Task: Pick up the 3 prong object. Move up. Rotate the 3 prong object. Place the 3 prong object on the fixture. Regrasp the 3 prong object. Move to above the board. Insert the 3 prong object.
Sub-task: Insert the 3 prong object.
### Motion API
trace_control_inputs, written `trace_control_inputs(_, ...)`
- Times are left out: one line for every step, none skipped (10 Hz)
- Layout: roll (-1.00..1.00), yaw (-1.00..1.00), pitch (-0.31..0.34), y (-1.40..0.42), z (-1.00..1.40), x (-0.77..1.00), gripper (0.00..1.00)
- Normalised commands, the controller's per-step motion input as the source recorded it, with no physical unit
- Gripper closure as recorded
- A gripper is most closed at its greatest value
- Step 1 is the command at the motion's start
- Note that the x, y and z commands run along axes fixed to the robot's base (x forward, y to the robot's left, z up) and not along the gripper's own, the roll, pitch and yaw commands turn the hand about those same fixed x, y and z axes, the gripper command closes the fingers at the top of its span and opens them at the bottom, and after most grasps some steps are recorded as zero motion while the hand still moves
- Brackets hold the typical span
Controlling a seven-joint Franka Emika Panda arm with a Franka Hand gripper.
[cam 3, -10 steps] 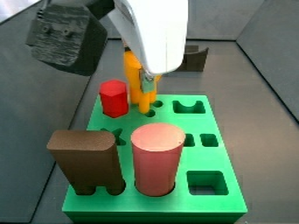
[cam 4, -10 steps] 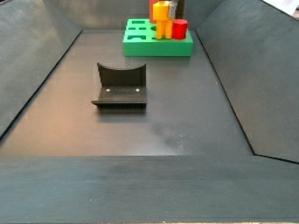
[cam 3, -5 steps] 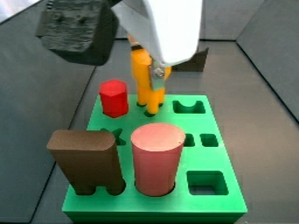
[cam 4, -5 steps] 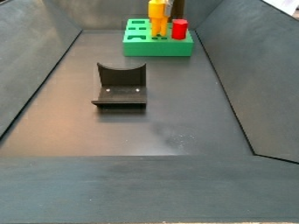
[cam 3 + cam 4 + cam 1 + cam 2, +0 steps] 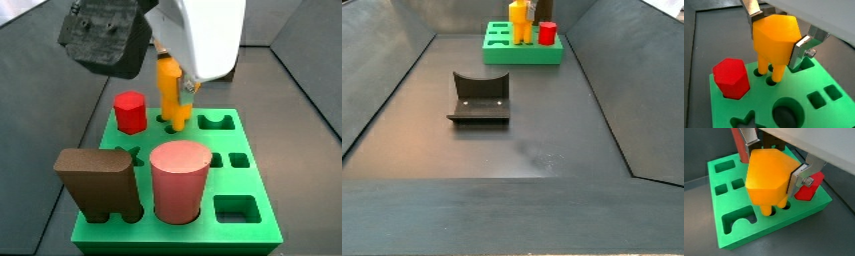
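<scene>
The 3 prong object (image 5: 776, 37), an orange block, stands upright with my gripper (image 5: 778, 41) shut on its sides; both wrist views show the silver fingers (image 5: 799, 177) pressing it. Its prongs (image 5: 777, 74) hover just above the small round holes of the green board (image 5: 811, 112). In one side view the 3 prong object (image 5: 170, 88) is over the far part of the board (image 5: 201, 232), in the other over the near part. The fixture (image 5: 478, 98), a dark bracket, stands on the floor away from the board (image 5: 523, 53).
A red hexagonal peg (image 5: 130, 112) stands in the board right beside the held piece. A brown block (image 5: 96, 182) and a pink cylinder (image 5: 179, 180) fill the board's near part. Dark sloping walls (image 5: 382, 100) enclose the floor.
In a side view the arm and its wrist camera have shifted to the right over the board. The orange piece now stands straighter, still held.
</scene>
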Motion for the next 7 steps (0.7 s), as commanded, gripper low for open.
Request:
trace_control_inputs(-0.15, -0.26, 0.0, 0.0, -0.16, -0.28, 1.0)
trace_control_inputs(-0.18, -0.2, 0.0, 0.0, -0.15, -0.19, 1.0)
trace_control_inputs(-0.16, -0.15, 0.0, 0.0, -0.14, -0.19, 1.0)
trace_control_inputs(-0.17, -0.11, 0.0, 0.0, -0.07, -0.19, 1.0)
trace_control_inputs(-0.17, -0.05, 0.0, 0.02, 0.0, 0.0, 1.0)
trace_control_inputs(-0.11, 0.0, 0.021, 0.04, 0.0, 0.07, 1.0)
trace_control_inputs(-0.05, 0.0, 0.053, 0.05, 0.08, 0.1, 1.0)
